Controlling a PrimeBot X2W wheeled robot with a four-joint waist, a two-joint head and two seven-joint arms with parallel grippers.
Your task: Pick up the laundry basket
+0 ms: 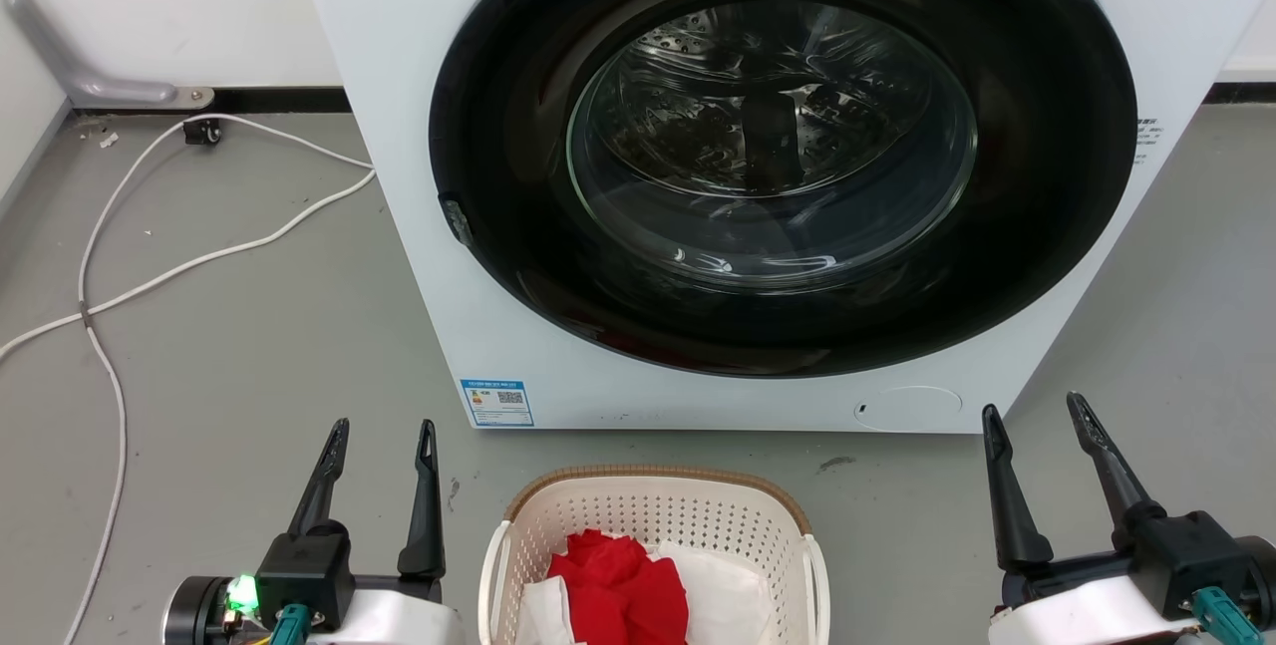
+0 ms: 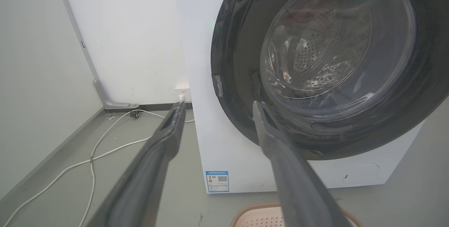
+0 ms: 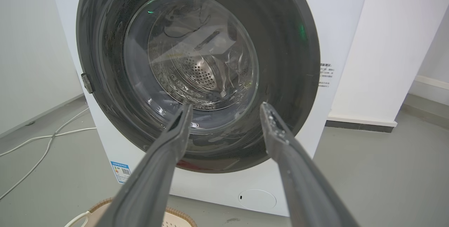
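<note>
Washing machine, door seemingly shut; white cable

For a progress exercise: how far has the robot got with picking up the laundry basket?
Done: nothing yet; the laundry basket sits on the floor before the washing machine. In hand: left gripper and right gripper hover open, either side, empty. Remaining: grip and lift it.

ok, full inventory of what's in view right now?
washing machine: 1, white with black round door, behind the basket
laundry basket: 1, cream with brown rim, on the floor in front of the machine
red cloth: 1, red, inside the basket
white cloth: count unclear, white, inside the basket beside the red
cable: count unclear, white, on the floor left of the machine
sticker: 1, blue-white, machine's lower left corner
left gripper: 1, dark, open, left of the basket
right gripper: 1, dark, open, right of the basket
</note>
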